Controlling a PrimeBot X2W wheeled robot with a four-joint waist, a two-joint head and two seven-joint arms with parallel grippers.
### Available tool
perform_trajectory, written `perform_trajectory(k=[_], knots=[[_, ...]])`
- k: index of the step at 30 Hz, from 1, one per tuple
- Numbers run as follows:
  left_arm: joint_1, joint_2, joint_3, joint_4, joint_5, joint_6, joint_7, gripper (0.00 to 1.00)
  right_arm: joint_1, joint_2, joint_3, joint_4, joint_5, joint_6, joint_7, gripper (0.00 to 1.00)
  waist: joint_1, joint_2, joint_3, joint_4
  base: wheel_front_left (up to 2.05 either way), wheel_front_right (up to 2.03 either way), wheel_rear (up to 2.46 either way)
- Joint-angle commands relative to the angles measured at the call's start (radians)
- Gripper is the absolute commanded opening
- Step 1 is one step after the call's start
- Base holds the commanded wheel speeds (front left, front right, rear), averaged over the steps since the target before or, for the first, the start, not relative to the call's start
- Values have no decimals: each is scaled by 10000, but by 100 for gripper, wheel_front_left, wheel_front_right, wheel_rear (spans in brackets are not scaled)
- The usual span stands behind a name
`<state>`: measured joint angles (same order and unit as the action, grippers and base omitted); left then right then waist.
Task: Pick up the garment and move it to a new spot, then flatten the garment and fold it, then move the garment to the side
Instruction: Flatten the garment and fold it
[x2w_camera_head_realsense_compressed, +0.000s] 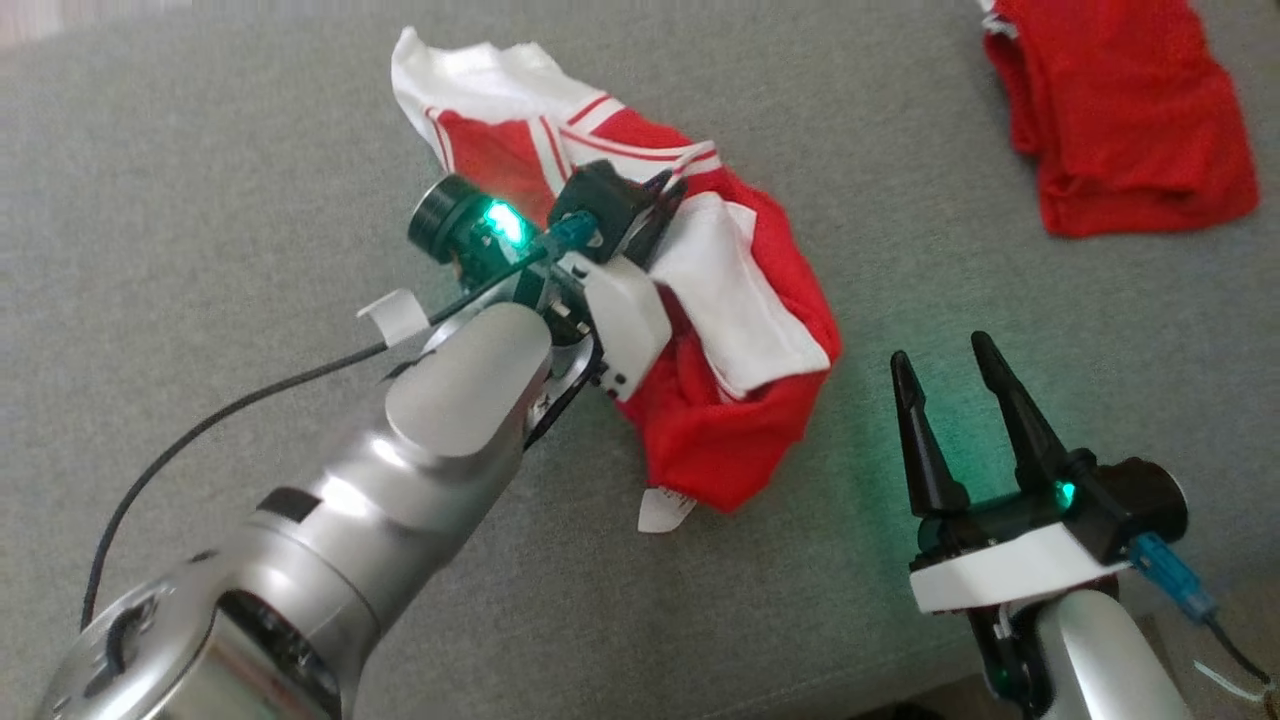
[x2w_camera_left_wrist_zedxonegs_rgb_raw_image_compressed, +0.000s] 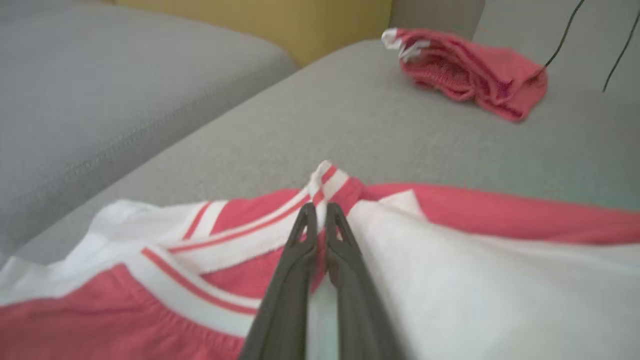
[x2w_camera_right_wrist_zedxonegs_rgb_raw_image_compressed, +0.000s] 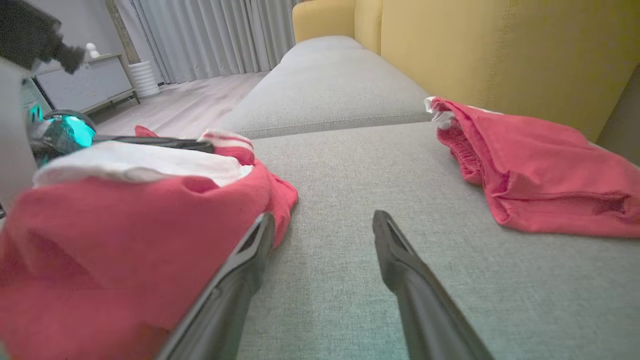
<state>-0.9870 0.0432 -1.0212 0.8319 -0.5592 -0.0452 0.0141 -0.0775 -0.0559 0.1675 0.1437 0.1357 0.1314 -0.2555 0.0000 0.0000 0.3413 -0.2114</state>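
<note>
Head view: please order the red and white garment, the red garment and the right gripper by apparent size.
Largest: the red and white garment.
Then the red garment and the right gripper, about alike: the edge cuts one, the other is nearer.

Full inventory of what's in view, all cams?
red-and-white garment: one, red with white panels and stripes, crumpled mid-seat
plain red garment: one, red, far right of seat
sofa seat: one, grey, under both garments
sofa backrest: one, yellow, behind seat
curtains: one set, grey, far end of room
cabinet: one, pale grey, beside curtains
left gripper: one, dark fingers, shut on red-and-white garment
right gripper: one, dark fingers, open, right of that garment
</note>
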Motion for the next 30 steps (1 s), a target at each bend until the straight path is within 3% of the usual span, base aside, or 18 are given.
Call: perform_trajectory(k=[1,9,16,20,24,30], knots=[[-636,70,156,-363,-105,-35,-140,0,7,-40,262,-241,76,-7,-63,100,0,0,-314,-83,0,0,0],[-2286,70,466,-1431,-1343,-118,-1611,0,415,39,406,-71,219,-7,-63,100,0,0,-1776,-265,0,0,0],[-4091,70,2089,-1452,-2679,357,-2616,0,1015,53,392,11,391,-7,-63,100,0,0,-2824,-66,0,0,0],[-4215,70,2766,-1253,-3343,579,-2715,0,1273,54,226,-83,413,-7,-63,100,0,0,-3102,410,0,0,0],[-3103,269,2733,-947,-3278,608,-2742,0,1419,55,49,-177,389,-7,-63,100,0,0,-3213,962,0,0,0],[1314,1169,2838,-1644,-3564,791,-2755,0,1803,56,-356,-283,269,-7,-63,100,0,0,-3339,1678,0,0,0]])
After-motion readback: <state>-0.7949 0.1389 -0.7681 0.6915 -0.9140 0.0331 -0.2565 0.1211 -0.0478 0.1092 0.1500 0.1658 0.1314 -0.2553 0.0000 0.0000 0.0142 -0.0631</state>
